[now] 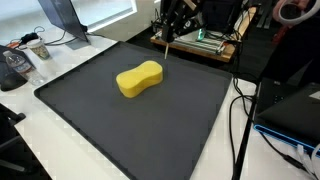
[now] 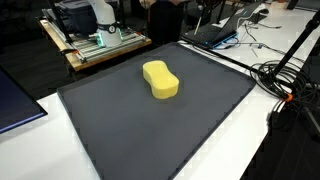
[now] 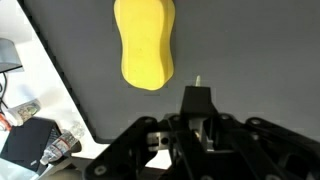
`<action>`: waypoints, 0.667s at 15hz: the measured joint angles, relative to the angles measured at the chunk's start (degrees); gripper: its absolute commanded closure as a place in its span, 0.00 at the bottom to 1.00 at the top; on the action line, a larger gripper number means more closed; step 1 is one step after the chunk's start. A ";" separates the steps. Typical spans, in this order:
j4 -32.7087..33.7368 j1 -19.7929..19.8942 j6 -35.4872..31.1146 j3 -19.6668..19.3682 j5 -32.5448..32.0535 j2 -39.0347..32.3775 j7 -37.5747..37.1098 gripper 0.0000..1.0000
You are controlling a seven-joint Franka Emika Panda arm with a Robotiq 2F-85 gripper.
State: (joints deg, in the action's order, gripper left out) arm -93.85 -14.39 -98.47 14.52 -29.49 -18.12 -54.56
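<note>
A yellow, peanut-shaped sponge (image 1: 139, 79) lies on a large dark mat (image 1: 110, 130); it shows in both exterior views (image 2: 160, 80) and at the top of the wrist view (image 3: 146, 43). My gripper (image 1: 163, 35) hangs over the mat's far edge, apart from the sponge. In the wrist view its fingers (image 3: 197, 98) are pressed together, with the small pale tip of a thin stick (image 3: 197, 79) poking out between them. The sponge lies just beyond the fingertips and slightly to the left. In the exterior view (image 2: 165, 4) the gripper is mostly cut off at the top.
A wooden board with green electronics (image 1: 205, 42) (image 2: 100, 42) stands behind the mat. A monitor foot (image 1: 60, 30) and a bottle (image 1: 12, 65) are at one side, and cables (image 2: 290, 80) (image 1: 240, 110) and a laptop (image 2: 215, 30) at the other. The white table edge holds small items (image 3: 30, 112).
</note>
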 measured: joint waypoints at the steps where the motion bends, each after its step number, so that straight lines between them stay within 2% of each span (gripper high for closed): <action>1: 1.68 -0.09 0.08 -1.09 0.61 -1.06 0.22 0.96; 5: 6.56 0.08 0.11 -5.41 4.41 -3.82 1.51 0.96; 10: 8.13 1.42 -0.04 -9.25 8.76 -4.06 4.45 0.96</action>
State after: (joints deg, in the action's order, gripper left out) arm -85.72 -12.97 -98.51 5.27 -20.73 -22.19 -50.11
